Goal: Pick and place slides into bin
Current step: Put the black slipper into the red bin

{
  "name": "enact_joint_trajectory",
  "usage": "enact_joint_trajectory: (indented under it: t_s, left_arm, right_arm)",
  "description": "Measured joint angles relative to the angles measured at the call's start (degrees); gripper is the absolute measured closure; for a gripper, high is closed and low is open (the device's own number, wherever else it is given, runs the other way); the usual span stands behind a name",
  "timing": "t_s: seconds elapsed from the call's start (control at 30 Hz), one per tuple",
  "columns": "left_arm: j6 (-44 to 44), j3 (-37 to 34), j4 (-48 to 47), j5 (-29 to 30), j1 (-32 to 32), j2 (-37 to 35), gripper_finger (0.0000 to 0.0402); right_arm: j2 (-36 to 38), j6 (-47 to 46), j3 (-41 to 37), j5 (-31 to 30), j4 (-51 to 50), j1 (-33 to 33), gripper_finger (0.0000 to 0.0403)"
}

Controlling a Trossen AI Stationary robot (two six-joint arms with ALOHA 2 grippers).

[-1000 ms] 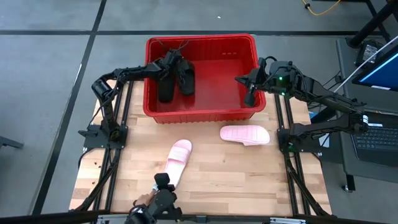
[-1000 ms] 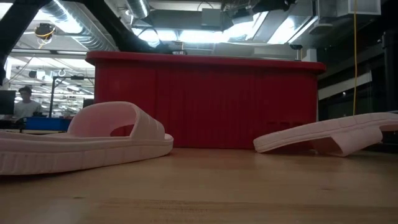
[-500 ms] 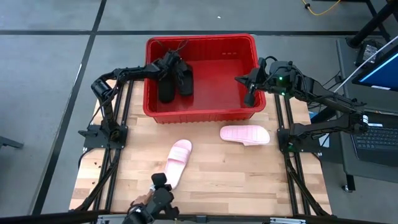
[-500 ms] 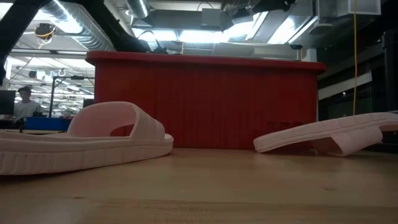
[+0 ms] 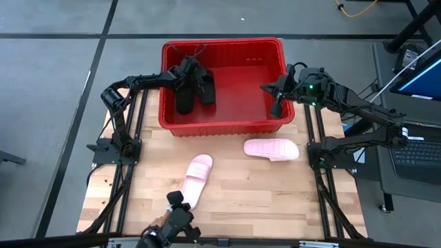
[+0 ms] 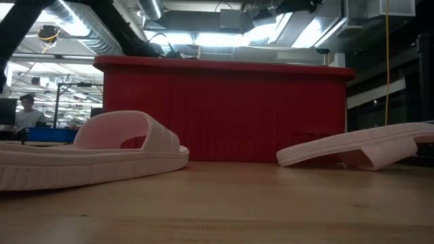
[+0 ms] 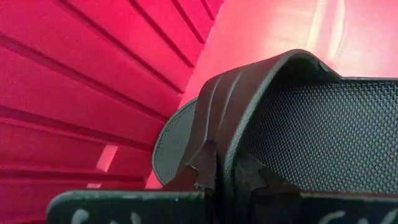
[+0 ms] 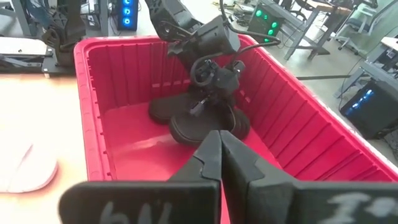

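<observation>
**A:** Where do the slides stand?

**B:** Two black slides (image 5: pixel 195 88) lie inside the red bin (image 5: pixel 224 125), in its left half, side by side and touching. Two pink slides are out on the wooden table (image 5: pixel 275 200): one pink slide (image 5: pixel 196 179) lies in front of the bin, angled toward the near edge; the other pink slide (image 5: pixel 271 149) lies just before the bin's front right corner, apparently sole up.

**A:** And the grippers?

**B:** The left gripper (image 5: pixel 187 71) is down in the bin, its fingers pinched on the strap of a black slide (image 7: pixel 292 124). The right gripper (image 5: pixel 277 105) hangs over the bin's right side, fingers (image 8: pixel 214 158) pressed together, holding nothing.

**A:** Any writing?

**B:** White marks on both wrist bars; I cannot read them.

**A:** Anything else around?

**B:** A laptop (image 5: pixel 417 148) right of the table, a yellow cable (image 5: pixel 358 8) on the floor, and a seated person (image 6: pixel 27 112) far off in the room behind.
</observation>
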State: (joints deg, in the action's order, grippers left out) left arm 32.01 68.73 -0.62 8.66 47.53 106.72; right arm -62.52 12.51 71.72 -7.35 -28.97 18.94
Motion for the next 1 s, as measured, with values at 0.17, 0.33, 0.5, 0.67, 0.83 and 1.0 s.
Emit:
enact_joint_trajectory:
  t_s: [0.17,0.33,0.5,0.67,0.83,1.0]
  left_arm:
    - [0.05,0.0,0.06,0.22,-0.02,0.0,0.0394]
    - [-1.11,0.0,0.26,0.22,-0.02,0.0,0.0393]
    - [-0.35,0.0,0.41,0.22,-0.02,0.0,0.0393]
    - [-0.37,0.0,0.41,0.22,-0.02,0.0,0.0379]
    - [-1.33,0.0,0.41,0.2,-0.04,0.02,0.0353]
    - [-1.8,0.0,0.45,0.2,-0.04,0.02,0.0335]
  right_arm:
    - [0.0,-0.24,0.0,0.0,-0.02,0.0,0.0399]
    - [0.0,-0.2,0.0,0.0,-0.04,0.0,0.0399]
    - [0.0,-0.18,0.0,0.0,-0.07,0.0,0.0399]
    - [0.0,-0.15,0.0,0.0,-0.11,0.0,0.0399]
    - [0.0,-0.11,0.0,0.0,-0.88,0.0,0.0399]
    - [0.0,-0.07,0.0,0.0,-1.78,0.0,0.0398]
